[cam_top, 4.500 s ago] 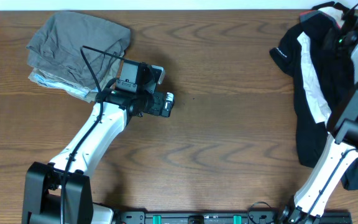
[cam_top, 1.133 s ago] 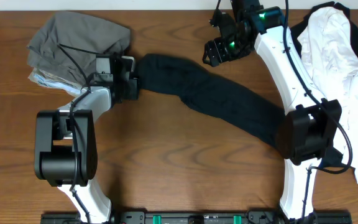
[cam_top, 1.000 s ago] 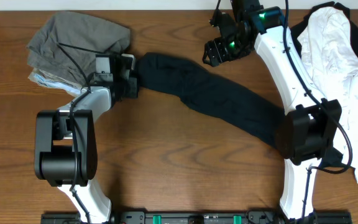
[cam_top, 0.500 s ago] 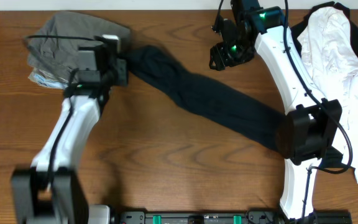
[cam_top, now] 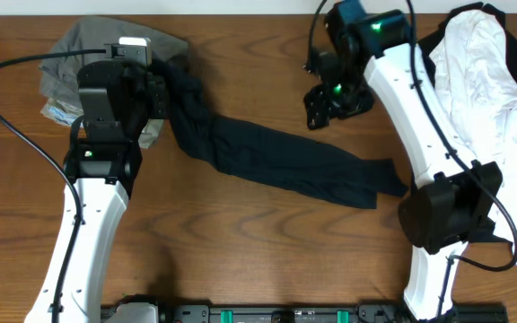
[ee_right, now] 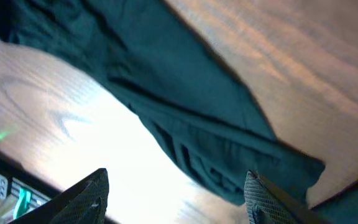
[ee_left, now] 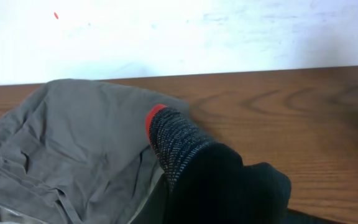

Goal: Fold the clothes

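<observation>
Long black leggings [cam_top: 276,161] lie slantwise across the table, from the upper left to their leg ends near the right arm. My left gripper [cam_top: 162,97] is shut on the waistband end, bunched and lifted beside the grey pile. In the left wrist view the grey waistband with its red edge [ee_left: 173,140] fills the lower middle and hides the fingers. My right gripper [cam_top: 326,106] hangs open above the wood behind the leggings, holding nothing. In the right wrist view its fingertips [ee_right: 87,198] stand wide apart over the dark leggings [ee_right: 185,106]. A heap of black-and-white tops [cam_top: 478,72] lies at the far right.
A stack of grey and olive garments [cam_top: 88,49] sits at the back left, right beside the left gripper; the grey cloth [ee_left: 73,143] fills the left of the left wrist view. The right arm's base stands against the heap of tops. Bare wood lies in front of the leggings.
The left gripper has risen and drawn back with the waistband, dragging the leggings leftward so the leg ends slid out from the right arm. The right gripper moved leftward and up.
</observation>
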